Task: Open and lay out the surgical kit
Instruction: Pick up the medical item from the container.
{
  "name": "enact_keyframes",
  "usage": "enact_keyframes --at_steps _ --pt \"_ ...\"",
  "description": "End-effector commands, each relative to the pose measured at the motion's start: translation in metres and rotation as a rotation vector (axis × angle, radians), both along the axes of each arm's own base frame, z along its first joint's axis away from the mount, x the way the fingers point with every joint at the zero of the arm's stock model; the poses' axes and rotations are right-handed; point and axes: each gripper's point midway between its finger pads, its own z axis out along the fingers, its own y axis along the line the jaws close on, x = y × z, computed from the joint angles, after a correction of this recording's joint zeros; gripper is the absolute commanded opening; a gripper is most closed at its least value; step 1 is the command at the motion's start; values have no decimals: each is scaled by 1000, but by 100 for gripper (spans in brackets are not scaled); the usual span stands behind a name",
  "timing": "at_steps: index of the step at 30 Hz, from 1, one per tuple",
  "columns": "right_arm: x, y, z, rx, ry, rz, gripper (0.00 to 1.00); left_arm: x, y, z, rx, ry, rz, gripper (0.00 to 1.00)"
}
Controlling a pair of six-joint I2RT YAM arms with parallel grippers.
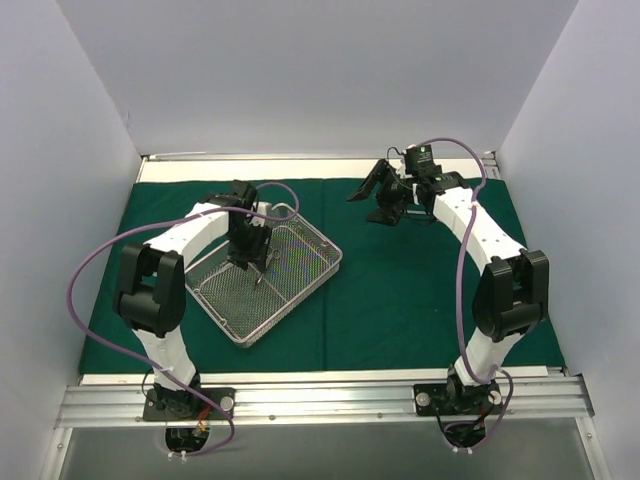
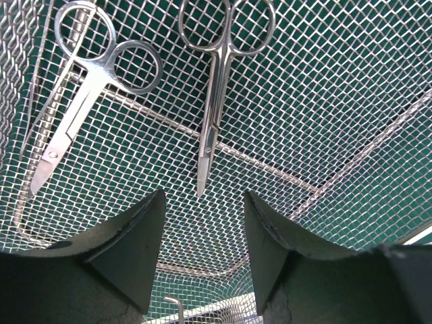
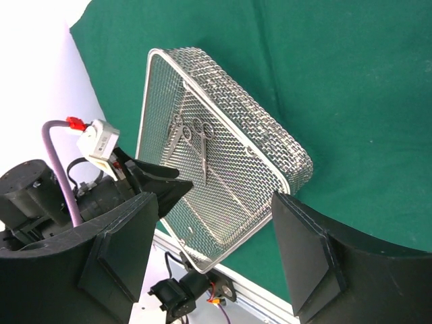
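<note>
The dark green cloth (image 1: 420, 290) lies spread flat over the table. The silver wire-mesh tray (image 1: 300, 285) sits on it at left, turned diagonally. Two shiny scissors lie inside: one (image 2: 88, 88) at upper left and a slimmer one (image 2: 212, 101) beside it in the left wrist view; they also show in the right wrist view (image 3: 192, 138). My left gripper (image 1: 250, 262) hangs open inside the tray, just short of the slim scissors' tip, empty. My right gripper (image 1: 372, 200) is open and empty, raised over the cloth at the back right, facing the tray (image 3: 223, 169).
White walls enclose the table on three sides. A metal rail (image 1: 330, 395) runs along the near edge with both arm bases. A purple cable (image 1: 100, 260) loops off the left arm.
</note>
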Motion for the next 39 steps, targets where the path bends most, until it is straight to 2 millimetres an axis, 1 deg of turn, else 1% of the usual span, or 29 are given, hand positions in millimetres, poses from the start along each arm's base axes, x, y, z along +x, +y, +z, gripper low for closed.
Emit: enact_keyframes --at_steps 1,3,7,18,20,22,24,27,29,37,39 --pt "-4 -1 18 16 -42 -8 69 12 -4 10 -12 -62 10 59" --pt "-4 -1 14 16 -34 -10 69 12 -4 8 -8 -53 15 59" --pt "-5 -1 15 23 -37 -14 69 8 -7 -2 -5 -23 18 59" --pt "-6 -1 12 22 -31 -17 69 -3 -3 -40 35 44 27 57" --pt "-7 -1 11 22 -30 -17 69 -8 -1 -49 46 66 29 57" --pt "-7 -1 11 22 -31 -17 69 -14 1 -60 57 97 33 55" --pt "-6 -2 9 22 -26 -20 68 -17 2 -67 60 109 36 54" --pt "-6 -1 7 18 -24 -17 68 -20 5 -76 79 123 40 46" --pt "-6 -2 6 14 -21 -16 68 -20 4 -78 89 120 37 42" --pt "-5 -1 4 11 -21 -13 68 -25 -5 -94 163 141 43 42" --pt "-6 -2 4 10 -20 -12 68 -28 -7 -101 170 154 42 41"
